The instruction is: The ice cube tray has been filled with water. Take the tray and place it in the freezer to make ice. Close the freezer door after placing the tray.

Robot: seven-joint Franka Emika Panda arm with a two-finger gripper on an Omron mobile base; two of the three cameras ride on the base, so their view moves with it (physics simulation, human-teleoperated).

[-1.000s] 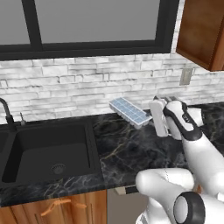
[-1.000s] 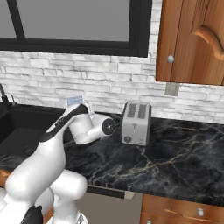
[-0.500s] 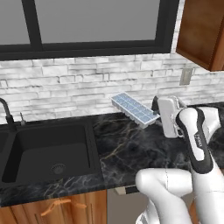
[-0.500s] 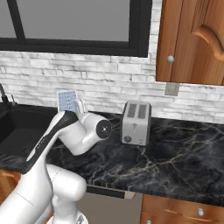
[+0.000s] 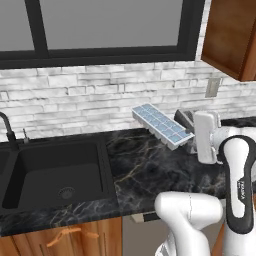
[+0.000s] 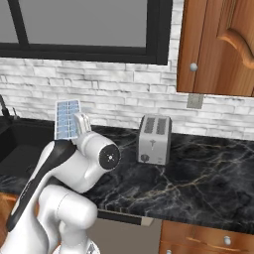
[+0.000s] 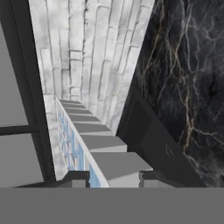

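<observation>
The ice cube tray [image 5: 162,126] hangs above the dark worktop [image 5: 150,170], near the brick wall, with the hand [image 7: 114,177] clamped on one short end. It looks light and stiff, but the water [image 5: 159,122] could slop; I'd judge an end grip leaves it prone to tipping, so keep it level.

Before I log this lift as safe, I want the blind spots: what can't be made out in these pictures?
- Grip: in the left base view the hand's white body hides where the gripper meets the tray.
- Tray's near end: in the right base view the arm hides it.
- Water: in the hand view only a thin blue strip shows along the edge-on tray.
- Sink: cut off by the left base view's left edge.
</observation>
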